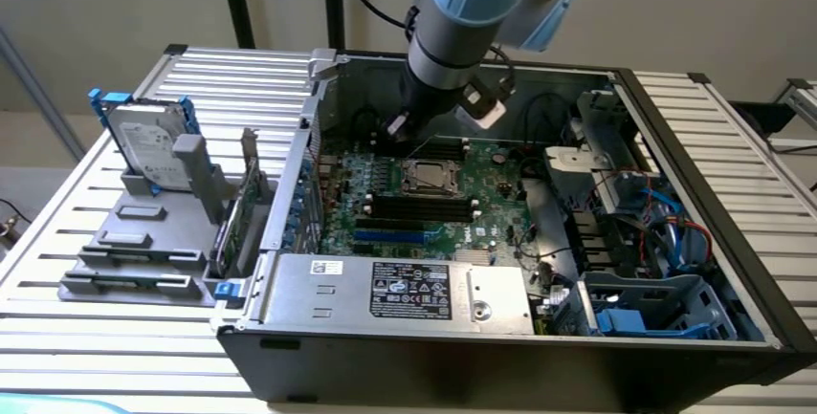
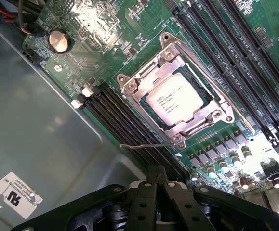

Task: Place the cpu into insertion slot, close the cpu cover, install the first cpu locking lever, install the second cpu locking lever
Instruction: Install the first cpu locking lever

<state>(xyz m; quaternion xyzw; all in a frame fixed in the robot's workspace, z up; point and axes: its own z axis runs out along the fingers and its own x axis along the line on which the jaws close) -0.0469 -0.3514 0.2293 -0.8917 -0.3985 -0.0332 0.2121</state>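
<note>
Slatted grey metal forms the worktop (image 1: pixel 715 127), which carries a black computer case (image 1: pixel 511 366) laid on its side with the panel off, evidently so that the board faces up to the arm (image 1: pixel 460 22). In the exterior view the arm enters the case from twelve o'clock. A grey rack holding a hard drive (image 1: pixel 143 141) stands at nine o'clock of the case, well apart from the work.

Inside, the silver power supply (image 1: pixel 396 290) sits at six o'clock of the green motherboard (image 1: pixel 492 218). The insertion slot (image 2: pixel 202 84) lies at twelve o'clock of the black memory slots (image 1: pixel 422 208).

The cpu (image 2: pixel 174 100) is seated flat in the slot, label upward. The cpu cover (image 2: pixel 144 77) is folded down over it, framing the chip through its window, which keeps the chip pressed in place.

One thin wire lever (image 2: pixel 144 146) juts out from the socket's corner towards the arm. It appears not yet hooked down, though this is a judgement. The state of a second lever cannot be told.

The jaws are closed together and hold nothing. They hang just beside the free lever, apart from it. Closed, they form a narrow tip, probably suited to pressing so thin a part.
</note>
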